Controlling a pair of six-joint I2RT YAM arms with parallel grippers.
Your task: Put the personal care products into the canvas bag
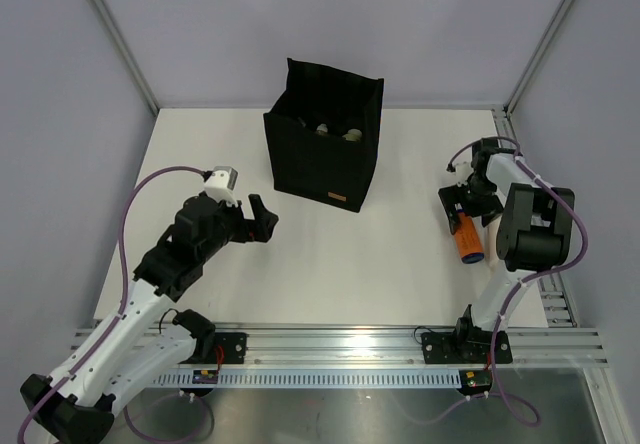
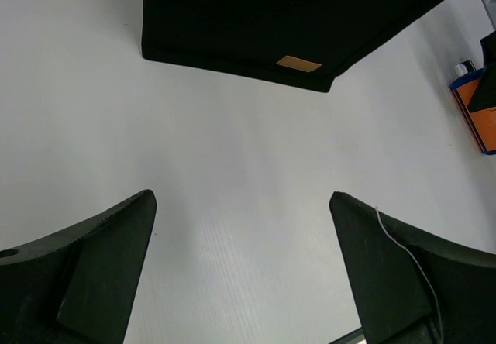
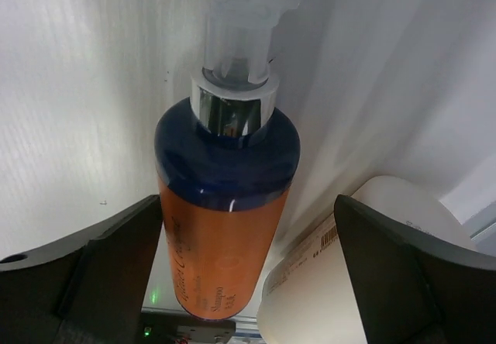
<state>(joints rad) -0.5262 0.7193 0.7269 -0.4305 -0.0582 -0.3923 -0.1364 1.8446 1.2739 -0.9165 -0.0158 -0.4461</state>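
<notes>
Right end effector (image 3: 246, 200), jaws spread, straddles the orange pump bottle (image 3: 221, 228) lying at three o'clock on the bench (image 1: 350, 264), cream bottle (image 3: 341, 282) beside it. Grasp step, I'd say: close next, then carry to the canvas bag (image 1: 325, 154) at twelve. Left end effector (image 2: 241, 194) hangs agape.

The canvas bag (image 1: 325, 139) is black matt cloth with a tan label (image 2: 298, 63). The orange bottle (image 3: 221, 235) is smooth glossy plastic, its collar (image 3: 235, 110) shiny like metal, its pump (image 3: 240, 38) clear plastic. The table (image 1: 330, 274) looks white and matt.
</notes>
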